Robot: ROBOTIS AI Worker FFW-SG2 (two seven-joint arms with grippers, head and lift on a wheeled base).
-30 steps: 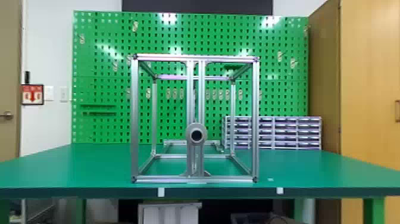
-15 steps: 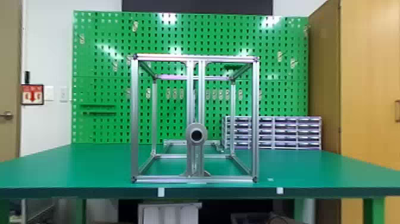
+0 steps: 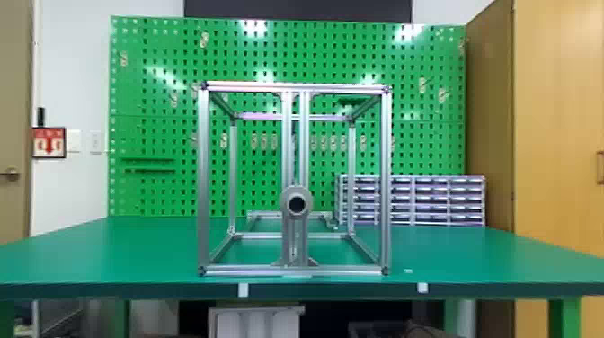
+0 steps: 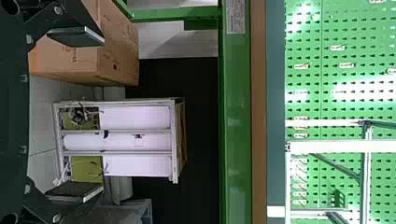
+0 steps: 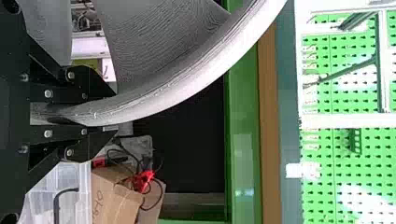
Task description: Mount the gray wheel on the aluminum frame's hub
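Observation:
The aluminum frame (image 3: 203, 180) stands upright near the table's front edge in the head view. Its round gray hub (image 3: 296, 202), with a dark center, sits on the double middle post, below mid-height. In the left wrist view my left gripper (image 4: 77, 114) is open, its two fingers wide apart with nothing between them. The gray wheel (image 5: 187, 86) curves across the right wrist view. My right gripper (image 5: 105, 114) is shut on the wheel's rim, one finger on either face of it. Part of the frame (image 5: 345, 121) stands beyond the table edge there.
The green table (image 3: 90, 251) spans the view, with a pegboard (image 3: 153, 67) behind. Drawer units (image 3: 418, 200) stand at the back right. Below the table are a white shelf unit (image 4: 135, 142) and cardboard boxes (image 4: 88, 60).

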